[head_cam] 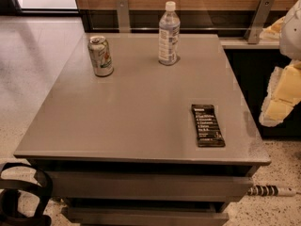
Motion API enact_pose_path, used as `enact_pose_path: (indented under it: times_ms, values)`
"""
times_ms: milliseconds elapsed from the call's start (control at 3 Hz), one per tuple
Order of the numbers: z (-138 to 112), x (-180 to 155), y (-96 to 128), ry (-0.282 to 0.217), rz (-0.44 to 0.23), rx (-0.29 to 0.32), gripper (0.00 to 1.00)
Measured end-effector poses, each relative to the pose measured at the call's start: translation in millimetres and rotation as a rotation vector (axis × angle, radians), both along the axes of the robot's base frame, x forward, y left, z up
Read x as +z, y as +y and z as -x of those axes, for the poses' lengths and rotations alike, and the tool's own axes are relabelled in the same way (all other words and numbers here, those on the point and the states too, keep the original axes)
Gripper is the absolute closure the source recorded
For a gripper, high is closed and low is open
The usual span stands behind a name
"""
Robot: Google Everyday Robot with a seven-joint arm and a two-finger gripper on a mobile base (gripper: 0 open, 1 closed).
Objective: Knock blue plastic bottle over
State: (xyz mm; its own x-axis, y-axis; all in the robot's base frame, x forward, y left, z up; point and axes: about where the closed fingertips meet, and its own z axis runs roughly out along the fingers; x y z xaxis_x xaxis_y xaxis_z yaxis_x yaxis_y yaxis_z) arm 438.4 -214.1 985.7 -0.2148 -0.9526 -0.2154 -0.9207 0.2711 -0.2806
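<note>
The slim bluish plastic bottle (168, 34) stands upright across the grey table (141, 121), far left of the pale gripper (281, 97) beside its right edge, jaws fully open.

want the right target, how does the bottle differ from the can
The blue plastic bottle is taller and slimmer than the can. The bottle is clear with a white cap; the can is opaque silver-green. Both stand upright far back on the table. The gripper hangs beyond its right edge, touching neither.
</note>
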Motion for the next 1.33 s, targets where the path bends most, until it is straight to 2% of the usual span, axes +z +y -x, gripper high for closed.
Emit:
enact_pose_path:
  times_ms: [333,667,1000,1333]
  values:
    - [0,0,0,0.0,0.0,0.0,0.0]
    - [-11,4,-4,-0.017,-0.037,-0.015,0.0]
    - [-41,7,-7,-0.034,-0.15,-0.065,0.0]
    - [-82,2,-3,-0.083,-0.355,-0.126,0.0]
